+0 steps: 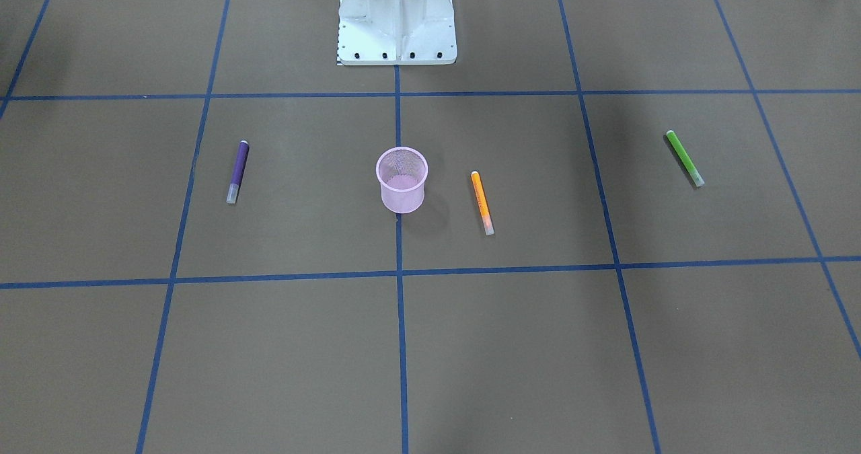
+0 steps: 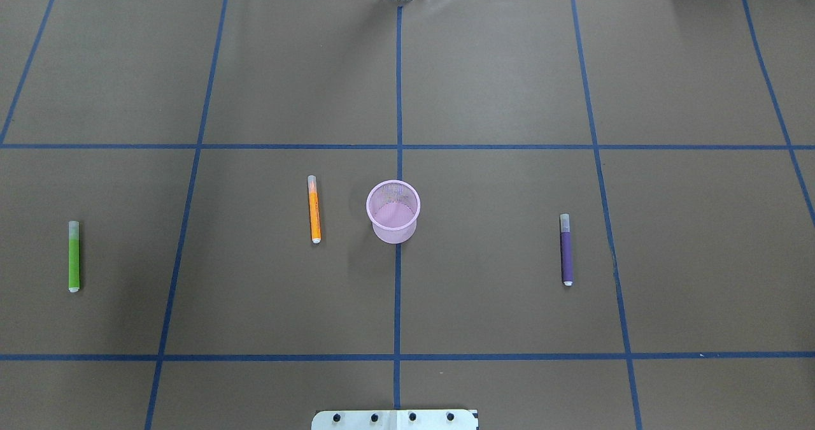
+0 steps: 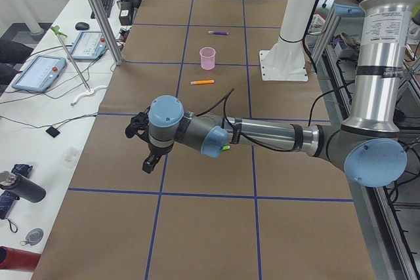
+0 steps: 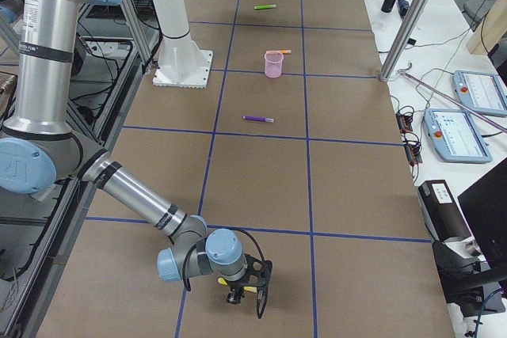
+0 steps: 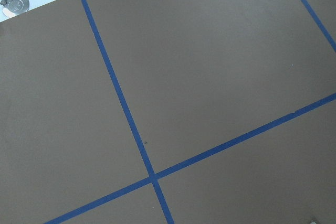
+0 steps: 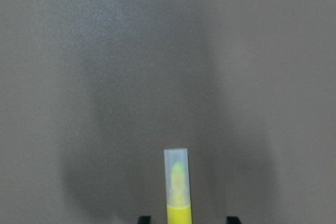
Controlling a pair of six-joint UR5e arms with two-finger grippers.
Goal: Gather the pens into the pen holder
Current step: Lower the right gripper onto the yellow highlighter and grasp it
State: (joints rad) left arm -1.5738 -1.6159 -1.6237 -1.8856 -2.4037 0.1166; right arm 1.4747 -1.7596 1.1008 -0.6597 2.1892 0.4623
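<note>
The pink mesh pen holder (image 2: 393, 211) stands upright at mid-table. An orange pen (image 2: 314, 209) lies just to its left, a green pen (image 2: 74, 256) far to the left and a purple pen (image 2: 566, 250) to the right. A yellow pen (image 6: 177, 187) lies on the table far out on the right end. My right gripper (image 6: 185, 220) is low over it, its dark fingertips (image 6: 143, 219) apart on either side of the pen and not touching it. My left gripper (image 3: 147, 145) hovers over the table's left end, past the green pen; it is open.
The white robot base (image 2: 395, 419) stands at the near table edge in front of the holder. Blue tape lines (image 2: 398, 99) grid the brown table cover. Tablets and cables (image 3: 39, 73) lie on the white bench beyond the far edge.
</note>
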